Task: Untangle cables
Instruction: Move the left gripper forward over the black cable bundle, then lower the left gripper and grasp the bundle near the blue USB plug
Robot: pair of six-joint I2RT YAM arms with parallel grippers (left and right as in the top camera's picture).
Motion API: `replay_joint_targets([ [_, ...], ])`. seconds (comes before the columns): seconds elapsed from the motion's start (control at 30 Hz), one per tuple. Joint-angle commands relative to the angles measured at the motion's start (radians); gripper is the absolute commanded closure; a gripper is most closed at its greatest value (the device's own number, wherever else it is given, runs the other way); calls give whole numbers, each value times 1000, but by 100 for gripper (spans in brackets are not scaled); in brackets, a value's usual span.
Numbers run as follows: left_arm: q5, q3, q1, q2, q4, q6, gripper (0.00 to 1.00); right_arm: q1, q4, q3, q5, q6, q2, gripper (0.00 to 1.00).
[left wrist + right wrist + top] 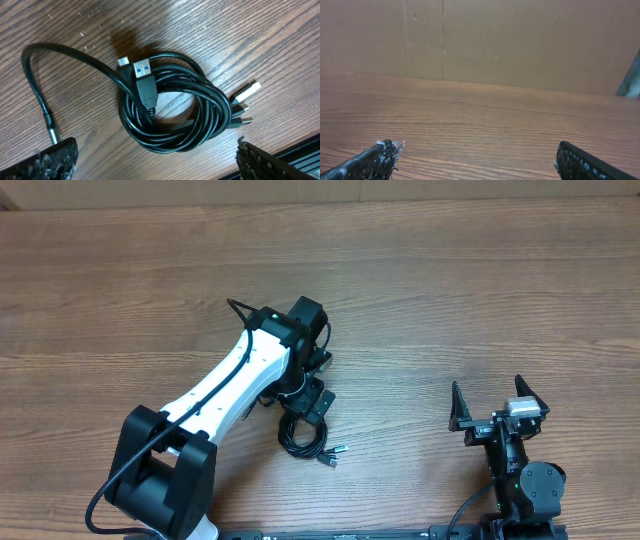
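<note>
- Left claw (308, 395) hung with its fingers spread wide and nothing pinched; in its own wrist view the two dark fingertips (60, 160) stood at either bottom corner with bare wood between them
- Directly ahead of that claw, just beyond the fingertips and roughly centred on the gap, lay the cables (170, 115): thin black cords wound into one tight, roundish coil resting flat on the table (450, 280)
- Across the coil's left part lay a blue-tongued plug (142, 67) on a black body, its long axis running away from the claw and leaning a little left, with a small silver tip (123, 61) just beside it
- On the coil's right side, nearer the claw's right finger, a fan of silver plug ends (247, 92) stuck outward, pointing up and right
- A black lead arched up off the left finger's side toward the coil; whether it belonged to the bundle or to the arm could not be told
- No brand, label or readable writing showed on any plug or cord
- Judged from this, the left arm was far the nearer one, and a first pinch would likely turn on the plug ends, which offered free ends clear of the loops
- Right claw (490, 405) sat well apart to the right of the coil, likewise spread and empty, its wrist view showing only table and a plain brown wall past the fingers
</note>
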Motion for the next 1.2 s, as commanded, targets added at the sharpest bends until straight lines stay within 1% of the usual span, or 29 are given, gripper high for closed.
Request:
replay_joint_targets([
  [0.0, -21, -14, -6, 14, -10, -14, 0, -2, 6, -11, 2, -5, -8, 0],
  [0.07, -66, -29, -6, 14, -28, -14, 0, -2, 6, -11, 2, -5, -8, 0],
  [0.17, -90, -56, -6, 14, -21, -13, 0, -2, 6, -11, 1, -5, -8, 0],
  [0.47, -89, -151, -6, 14, 100, -6, 0, -2, 6, -11, 2, -5, -8, 0],
  [0.77, -90, -172, -7, 14, 273, -23, 0, -2, 6, -11, 1, -5, -8, 0],
  [0.9, -109, -176, -11, 14, 274, -16, 0, -2, 6, -11, 1, -5, -8, 0],
  [1.03, -108, -199, -14, 14, 267, 21, 0, -2, 6, -11, 2, -5, -8, 0],
  [1.17, -107, -237, -14, 14, 260, 21, 0, -2, 6, -11, 2, -5, -8, 0],
])
